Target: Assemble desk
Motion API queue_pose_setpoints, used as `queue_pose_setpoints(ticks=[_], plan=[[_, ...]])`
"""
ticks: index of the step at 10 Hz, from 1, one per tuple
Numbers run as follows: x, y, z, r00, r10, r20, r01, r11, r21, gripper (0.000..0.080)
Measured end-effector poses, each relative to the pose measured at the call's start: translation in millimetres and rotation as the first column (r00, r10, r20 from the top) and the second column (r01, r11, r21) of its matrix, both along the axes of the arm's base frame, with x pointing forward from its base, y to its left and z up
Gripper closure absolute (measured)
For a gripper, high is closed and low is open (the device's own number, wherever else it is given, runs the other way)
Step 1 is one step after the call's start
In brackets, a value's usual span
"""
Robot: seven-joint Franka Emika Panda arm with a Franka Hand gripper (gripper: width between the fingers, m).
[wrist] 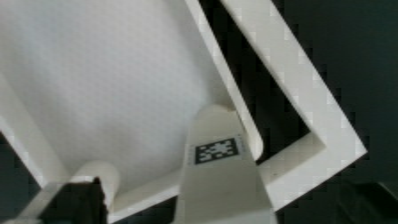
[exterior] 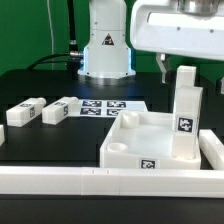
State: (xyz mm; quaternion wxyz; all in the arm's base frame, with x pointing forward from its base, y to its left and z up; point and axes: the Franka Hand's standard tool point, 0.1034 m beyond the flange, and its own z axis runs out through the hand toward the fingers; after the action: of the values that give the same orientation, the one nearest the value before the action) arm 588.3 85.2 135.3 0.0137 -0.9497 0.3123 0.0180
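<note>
The white desk tabletop (exterior: pixel 140 140) lies rim-up on the black table. Two white legs, the front one with a tag, stand upright in their corners on the exterior view's right. My gripper (exterior: pixel 192 72) hangs open around one leg's top, its dark fingers (exterior: pixel 165 66) clear of the leg's sides. In the wrist view the leg (wrist: pixel 217 175) rises from the tabletop (wrist: pixel 107 90) between the jaws, and one of the fingers (wrist: pixel 71 203) shows apart from it. Two loose legs (exterior: pixel 25 113) (exterior: pixel 58 110) lie at the exterior view's left.
The marker board (exterior: pixel 108 105) lies flat behind the tabletop. A long white border rail (exterior: pixel 90 181) runs along the front and turns up the exterior view's right side (exterior: pixel 212 150). The robot's base (exterior: pixel 106 45) stands at the back.
</note>
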Motion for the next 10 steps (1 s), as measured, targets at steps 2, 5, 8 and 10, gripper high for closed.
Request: queue_pose_setpoints(ticks=[2,5,8,10], plan=[[-21.2,-20.2,6.9,0.999,0.05,0.006,-0.05,0.999,0.02,0.0151],[-24.3,-21.8,5.4,0.999,0.051,0.001,-0.051,0.998,0.02,0.0151],[-24.5,-21.8,4.9,0.999,0.051,0.0,-0.051,0.998,0.02,0.0151],[-25.4,-21.9,4.4,0.999,0.053,-0.001,-0.053,0.998,0.02,0.0151]])
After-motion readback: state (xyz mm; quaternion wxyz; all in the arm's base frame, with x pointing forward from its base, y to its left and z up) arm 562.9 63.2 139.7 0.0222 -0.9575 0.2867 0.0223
